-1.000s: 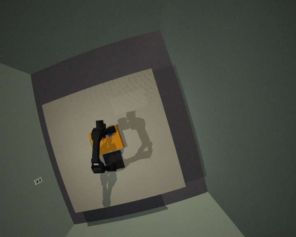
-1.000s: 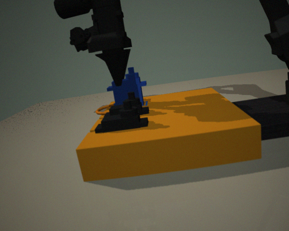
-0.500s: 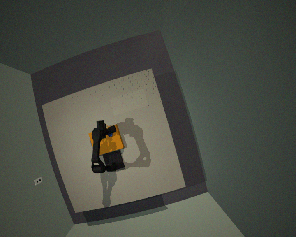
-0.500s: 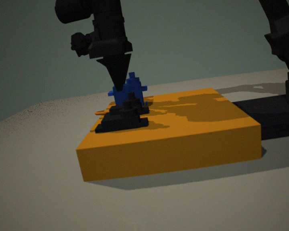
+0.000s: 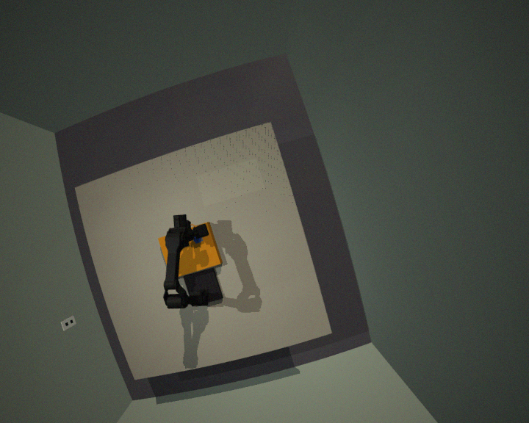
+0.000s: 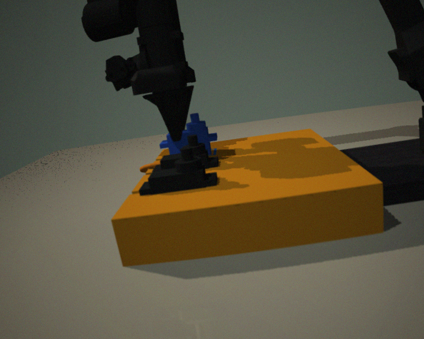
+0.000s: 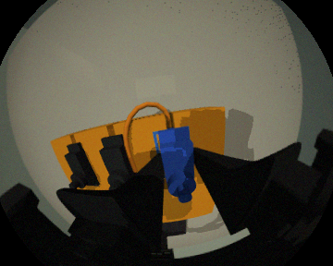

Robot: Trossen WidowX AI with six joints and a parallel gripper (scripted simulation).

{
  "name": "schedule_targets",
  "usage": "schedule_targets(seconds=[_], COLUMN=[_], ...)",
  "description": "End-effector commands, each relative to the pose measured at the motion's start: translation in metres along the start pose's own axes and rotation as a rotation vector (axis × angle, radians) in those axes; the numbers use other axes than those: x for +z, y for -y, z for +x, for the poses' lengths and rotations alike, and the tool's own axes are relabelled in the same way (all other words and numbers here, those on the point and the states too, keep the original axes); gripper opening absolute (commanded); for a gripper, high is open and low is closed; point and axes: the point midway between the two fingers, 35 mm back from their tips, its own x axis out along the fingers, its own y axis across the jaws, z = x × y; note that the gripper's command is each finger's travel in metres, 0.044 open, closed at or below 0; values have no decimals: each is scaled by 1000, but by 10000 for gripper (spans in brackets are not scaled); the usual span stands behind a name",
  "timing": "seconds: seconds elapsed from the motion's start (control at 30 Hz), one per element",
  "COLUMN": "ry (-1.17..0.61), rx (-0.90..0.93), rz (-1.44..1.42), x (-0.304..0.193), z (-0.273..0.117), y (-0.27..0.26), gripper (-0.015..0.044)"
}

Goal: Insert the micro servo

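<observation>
Exterior view, near to far: orange deck [image 5: 214,259] [image 6: 248,233] [image 7: 211,139] lies flat on the surface [image 5: 256,218] [image 6: 241,299] [image 7: 81,69], its long side face toward the camera. First black servo [image 6: 175,180] [image 7: 81,166] is seated close to that side, shaft up. Second black servo [image 6: 208,160] [image 7: 114,159] is just behind it, same pose.

Next back is the loose blue servo [image 5: 197,240] [image 6: 199,135] [image 7: 176,159], over the deck, beside the second black one. Shaft points up. Both ears stand above the deck top, so not fully down. Its lower body is behind the black servos; looks like it may be partly in the pocket, can't confirm from here.

Hand [image 5: 195,237] [image 6: 176,139] [image 7: 177,154] is closed on the blue servo, one finger each side of the body, pointing down. Orange cable [image 6: 146,168] [image 7: 129,139] loops out past the deck edge and curves back toward the second black servo; its far end is hidden by a finger in the wrist view. Can't tell if it's in the notch.

Farther off, black arm base [image 5: 205,284] [image 6: 387,160] is at the deck's other end. Grey-green wall [image 6: 278,55] is behind everything.
</observation>
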Motion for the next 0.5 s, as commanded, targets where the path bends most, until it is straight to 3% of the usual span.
schedule_targets(seconds=[0.0, 0.47], ry=[-1, -1], rx=[2, 2], rz=[1, 1], x=[0, 0], z=[4, 14], y=[0, 0], gripper=[0, 0])
